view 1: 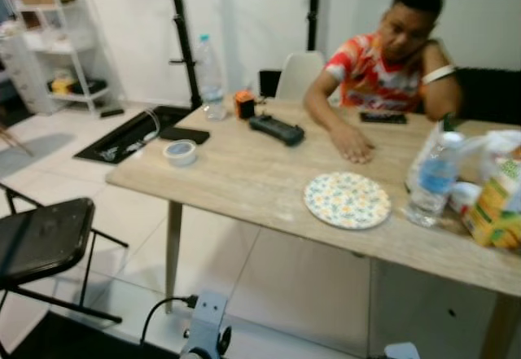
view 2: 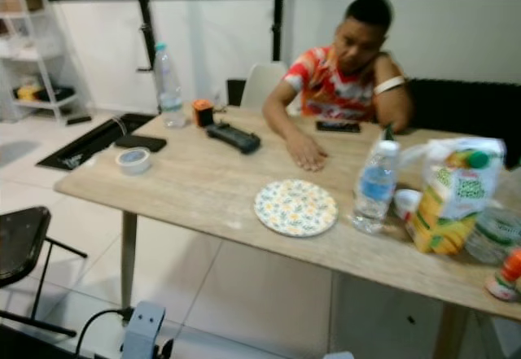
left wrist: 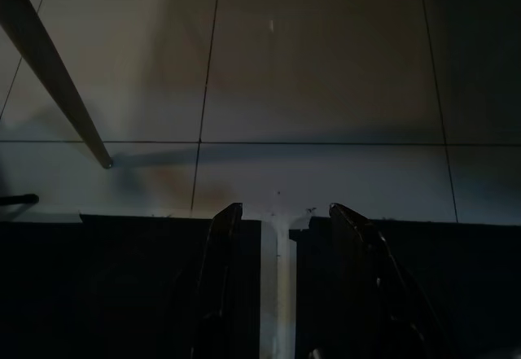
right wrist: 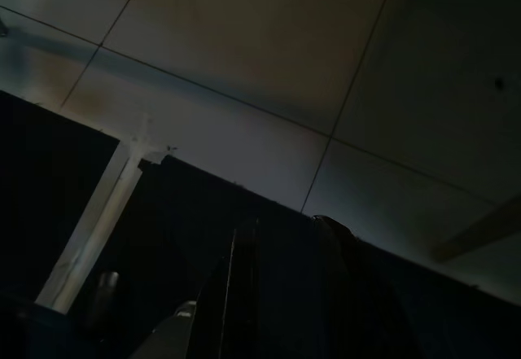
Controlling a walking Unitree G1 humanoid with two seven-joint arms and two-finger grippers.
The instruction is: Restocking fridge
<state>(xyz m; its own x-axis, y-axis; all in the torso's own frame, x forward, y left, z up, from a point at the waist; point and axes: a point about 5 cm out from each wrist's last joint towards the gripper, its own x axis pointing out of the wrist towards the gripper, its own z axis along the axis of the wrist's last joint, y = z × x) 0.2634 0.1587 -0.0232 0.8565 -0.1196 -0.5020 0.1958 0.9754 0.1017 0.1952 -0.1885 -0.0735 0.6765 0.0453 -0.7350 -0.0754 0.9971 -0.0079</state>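
- The left end effector (left wrist: 281,286) hangs idle over the tiled floor (left wrist: 326,66), its two black fingers apart with nothing between them; the right end effector (right wrist: 281,294) also hangs low in shade, and whether its fingers are parted I cannot tell.
- The step in hand looks like an approach: the groceries to restock sit at the right end of the table (view 2: 203,188), so the robot would do well to close in squarely on that end before raising an arm.
- A black folding chair (view 1: 41,241) stands near on the robot's left; keeping right avoids it.
- The near table edge is bare on the left and middle, with a flowered plate (view 2: 295,207) set back from it.
- Just right of the plate stands a water bottle (view 2: 374,186), then a juice carton (view 2: 448,208) in front of a whitish bag, close to the near edge. These are the likely things to carry; the bag may slip, so grip the carton's body.
- Further back lie a tape roll (view 2: 133,159), a black remote (view 2: 234,137) and a tall bottle (view 2: 168,86).
- A person (view 2: 346,74) sits at the far side, one hand (view 2: 307,154) resting on the table near the plate; reaches should stay well clear of it.
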